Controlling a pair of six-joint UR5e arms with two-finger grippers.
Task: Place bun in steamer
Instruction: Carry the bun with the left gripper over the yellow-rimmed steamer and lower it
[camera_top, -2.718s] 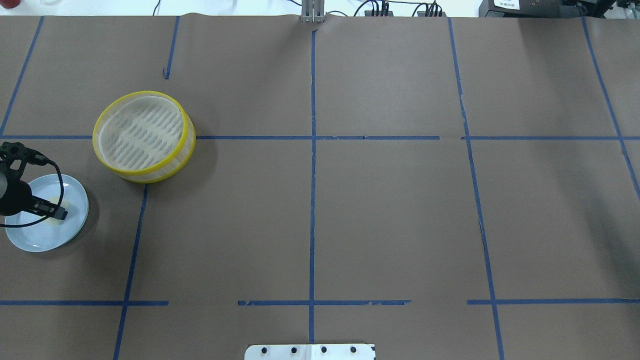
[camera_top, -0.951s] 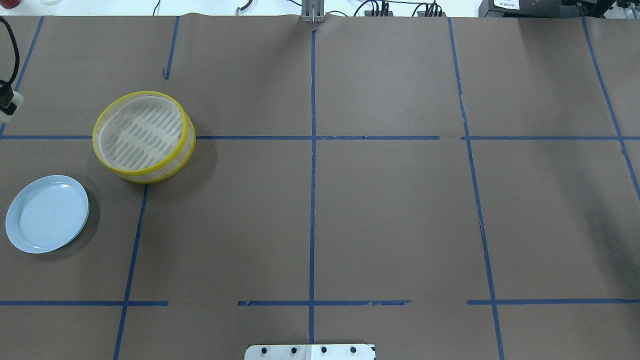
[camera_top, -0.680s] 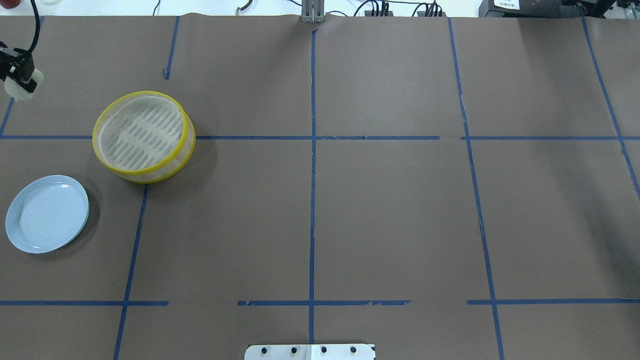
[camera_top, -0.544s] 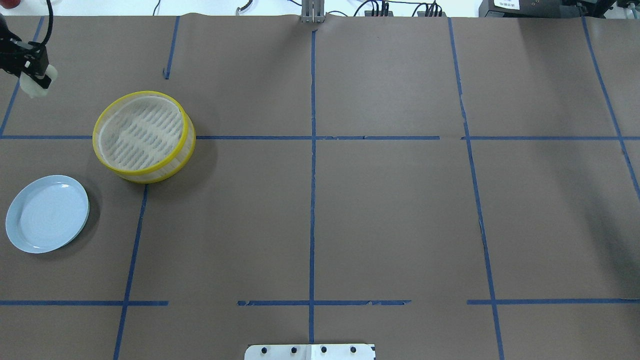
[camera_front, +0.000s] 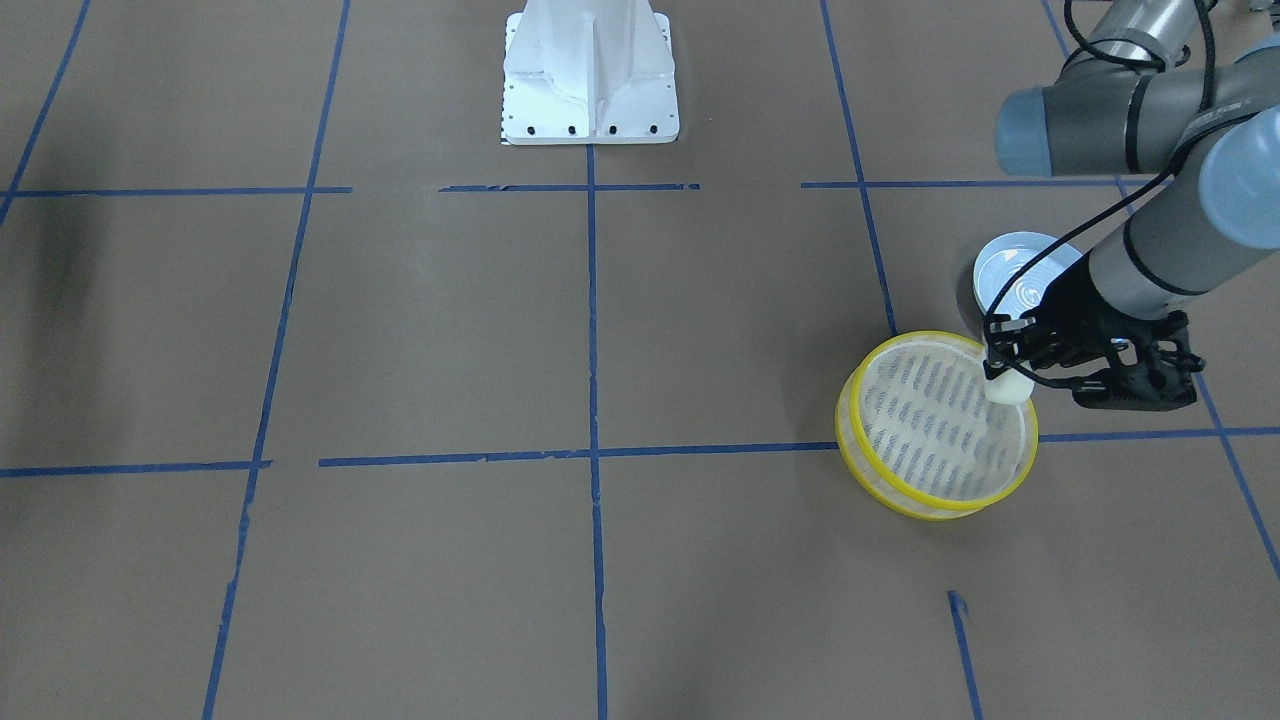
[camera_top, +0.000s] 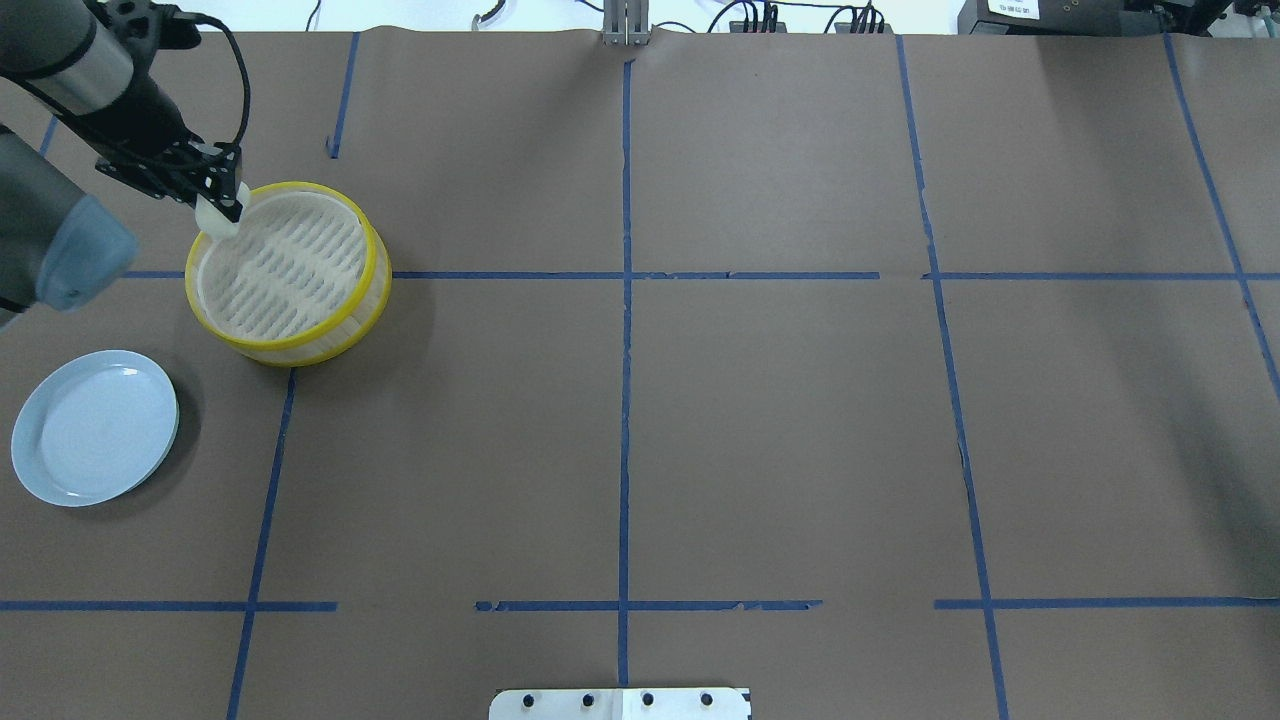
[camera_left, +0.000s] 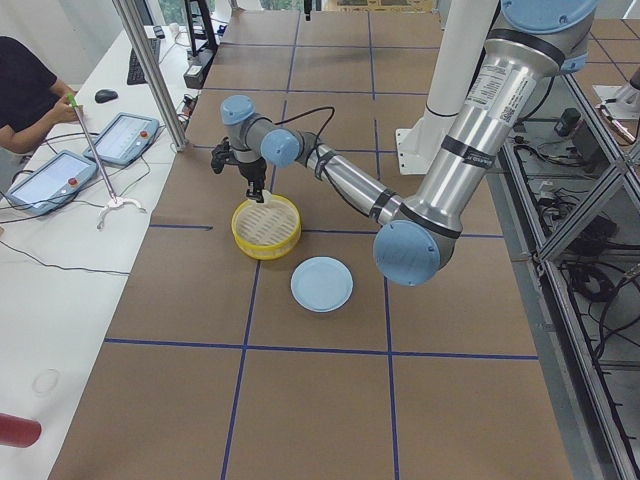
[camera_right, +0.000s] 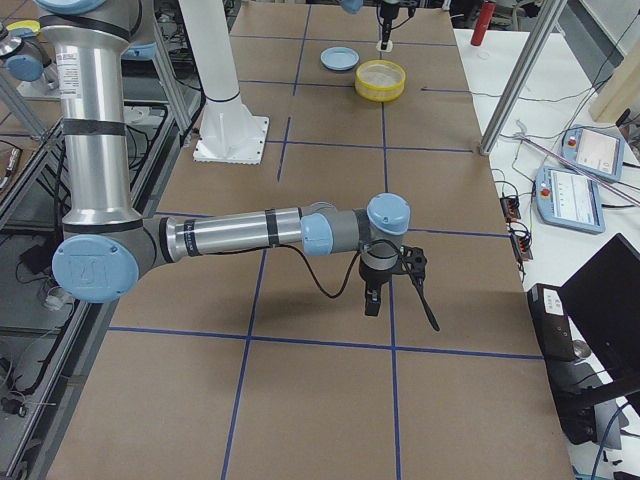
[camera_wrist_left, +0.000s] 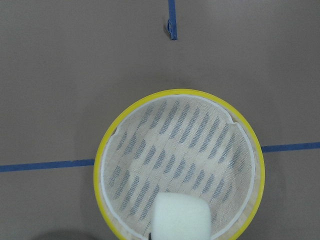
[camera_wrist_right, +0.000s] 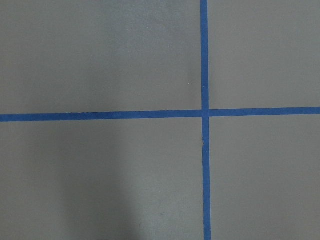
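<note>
The steamer (camera_top: 300, 270) stands on the left part of the table, with yellow rims and a bare slotted floor. My left gripper (camera_top: 222, 200) is shut on the cream-white bun (camera_top: 218, 216) and holds it above the steamer's far-left rim. In the front-facing view the bun (camera_front: 1008, 388) hangs over the edge of the steamer (camera_front: 930, 430). The left wrist view shows the bun (camera_wrist_left: 181, 216) at the bottom, over the steamer's floor (camera_wrist_left: 185, 140). My right gripper (camera_right: 370, 293) shows only in the exterior right view and at the top edge of the exterior left view, above bare table; I cannot tell whether it is open.
A pale blue plate (camera_top: 95, 427), with nothing on it, lies near the table's left edge, nearer to me than the steamer. The white robot base (camera_front: 590, 75) is at the middle of the table's near edge. Blue tape lines cross the brown table cover. An operator sits beside the table (camera_left: 25, 85).
My left gripper took the bun off the blue plate, lifted it away past the view's left edge, then swung right to the steamer's far-left rim. The plate now holds nothing.
</note>
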